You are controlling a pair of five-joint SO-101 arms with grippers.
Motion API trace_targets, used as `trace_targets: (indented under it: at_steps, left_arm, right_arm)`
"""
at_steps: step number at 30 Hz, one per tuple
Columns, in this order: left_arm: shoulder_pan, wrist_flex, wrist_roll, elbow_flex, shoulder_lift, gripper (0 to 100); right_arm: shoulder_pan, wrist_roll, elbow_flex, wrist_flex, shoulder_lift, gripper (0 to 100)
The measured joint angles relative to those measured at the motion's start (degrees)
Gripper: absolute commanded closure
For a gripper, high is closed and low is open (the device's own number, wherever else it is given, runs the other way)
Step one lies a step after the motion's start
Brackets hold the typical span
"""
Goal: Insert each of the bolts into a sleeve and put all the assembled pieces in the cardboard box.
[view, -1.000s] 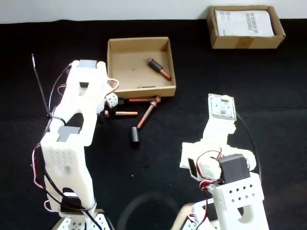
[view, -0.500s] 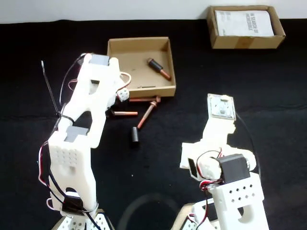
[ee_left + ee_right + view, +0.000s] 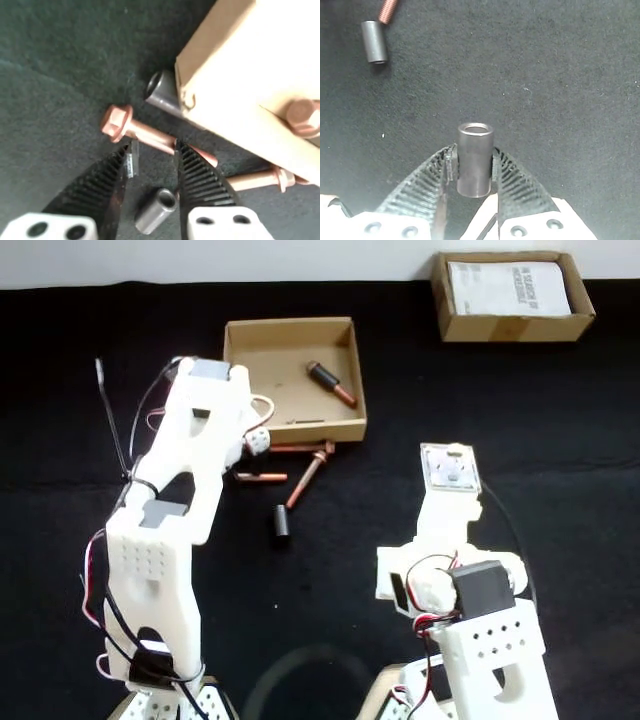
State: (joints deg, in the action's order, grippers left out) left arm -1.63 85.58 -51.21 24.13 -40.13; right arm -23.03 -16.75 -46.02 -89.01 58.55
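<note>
The left tool [image 3: 152, 150] stands open with a modest gap between its toothed jaws, and it holds nothing. A copper bolt [image 3: 150, 136] lies on the black tabletop [image 3: 55, 60] right across its tips, the hex head out past one jaw and the shaft running on past the other. Further back between the jaws, nearer the tool's body, lies a grey sleeve [image 3: 156, 210]. Just beyond the bolt, a dark sleeve [image 3: 161, 94] rests at the corner of the cardboard box [image 3: 240, 75]. A second bolt [image 3: 255, 179] lies beside one jaw, close along the box wall. The right tool [image 3: 472, 150] is clamped on a held sleeve [image 3: 475, 160], gripped by its sides, with its axis along the jaws and its open bore pointing out past the tips. Well ahead of that tool and off to one side, a far sleeve [image 3: 374, 41] lies on the tabletop with a threaded bolt end [image 3: 389, 11] just beyond it. Seen from above, one assembled piece [image 3: 331, 384] lies inside the box.
</note>
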Motion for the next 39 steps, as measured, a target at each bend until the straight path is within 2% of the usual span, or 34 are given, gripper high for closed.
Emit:
trace_targets:
  at_steps: [12,16,20,22,24,33,39]
  left_arm:
    - [2.37,-2.02,0.00,2.46,-5.54,87]
    - [2.29,1.85,0.00,2.90,-5.63,87]
    - [2.29,1.93,0.00,2.99,-5.89,87]
    - [2.37,1.93,0.00,3.08,-6.42,90]
    - [2.37,1.93,-0.53,3.08,-6.42,99]
    - [2.20,2.02,-0.79,3.16,-6.68,99]
    - [2.37,8.62,3.43,6.77,-5.63,99]
  right_arm:
    - [0.00,0.00,-0.35,2.37,0.00,99.2]
    - [0.00,1.23,-0.35,3.08,0.00,99.2]
    - [0.00,2.29,-0.35,4.66,0.00,99.2]
    - [0.00,2.29,-0.35,5.36,0.00,99.2]
    - [0.00,2.29,-0.35,6.15,0.00,99.2]
    - [0.00,2.29,-0.53,6.59,0.00,99.2]
    - [0.00,2.29,-0.53,6.59,0.00,99.2]
